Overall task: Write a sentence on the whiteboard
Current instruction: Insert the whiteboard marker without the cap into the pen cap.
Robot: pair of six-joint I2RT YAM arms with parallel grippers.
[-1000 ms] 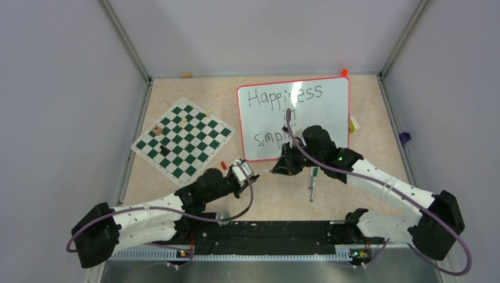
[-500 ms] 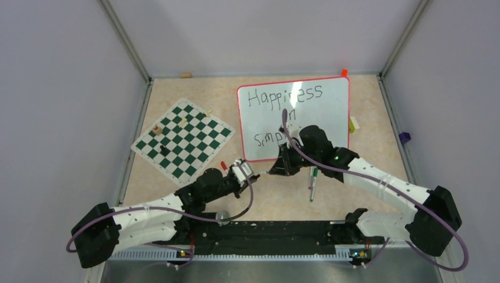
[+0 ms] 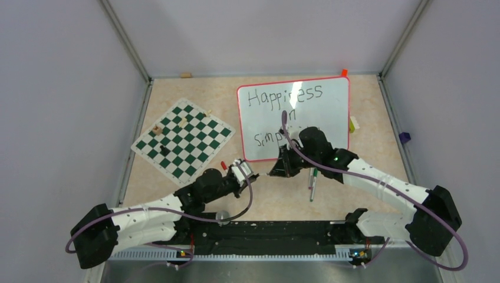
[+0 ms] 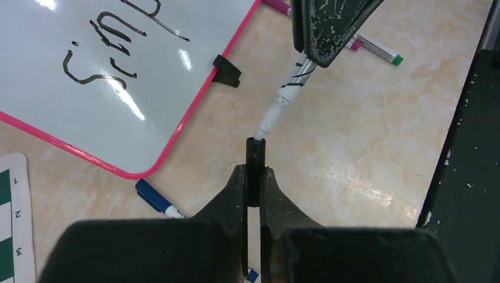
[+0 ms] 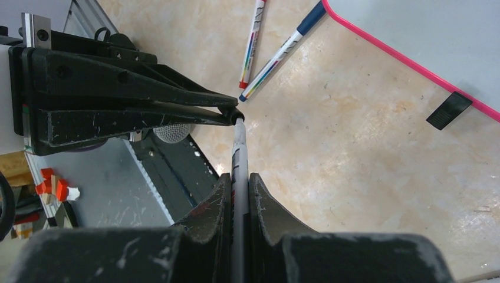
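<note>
Near the front of the table (image 3: 272,191), the left hand (image 4: 253,177) clenched a black cap (image 4: 255,154) against the tip of a marker (image 5: 239,150) grasped by the right hand (image 5: 237,183), while the whiteboard (image 3: 321,115) lay flat just beyond.

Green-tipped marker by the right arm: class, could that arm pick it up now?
Probably not yet: the right arm has its jaws shut on a striped marker; otherwise the green-tipped marker lies uncovered beside it.
</note>
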